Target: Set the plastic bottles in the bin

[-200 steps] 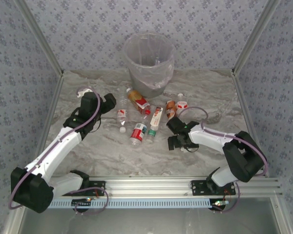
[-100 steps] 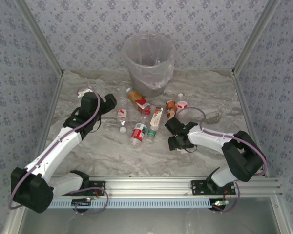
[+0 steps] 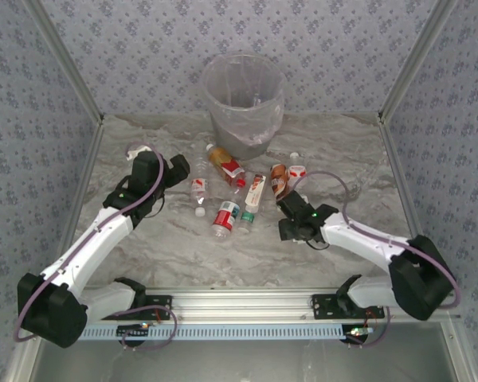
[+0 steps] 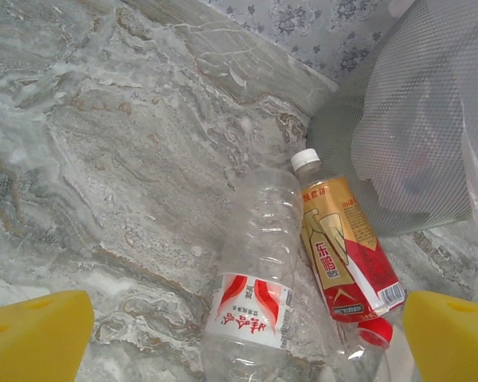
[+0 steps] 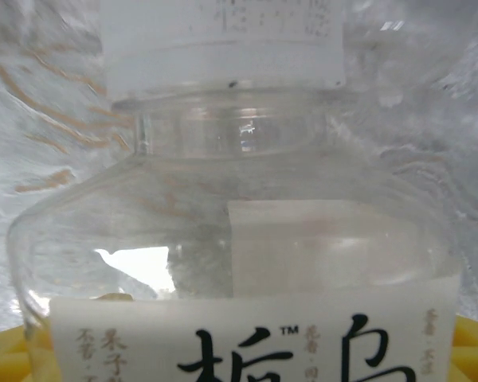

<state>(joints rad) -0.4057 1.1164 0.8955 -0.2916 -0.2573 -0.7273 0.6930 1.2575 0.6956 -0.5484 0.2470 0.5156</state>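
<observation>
Several plastic bottles lie loose in front of the bin [image 3: 245, 99]: an orange and red one [image 3: 225, 163], a clear one with a red and white label [image 3: 197, 193], a red one [image 3: 225, 216] and a brown one [image 3: 278, 179]. My right gripper [image 3: 296, 227] is low on the table right of them, shut on a clear white-capped bottle [image 5: 239, 159] with a white label and black characters. My left gripper [image 3: 175, 169] is open. Its yellow pads [image 4: 36, 334] are high above the table, left of the clear bottle [image 4: 255, 270], beside the orange one [image 4: 342, 239] and the bin [image 4: 414, 135].
The table [image 3: 167, 239] is marbled grey, closed in by patterned walls at the back and both sides. A metal rail [image 3: 247, 306] with both arm bases runs along the near edge. A red cap [image 4: 374, 330] lies by the orange bottle.
My right gripper has closed on the white-capped bottle and shifted a little right, and that arm's elbow has swung out to the right. The left arm has not moved.
</observation>
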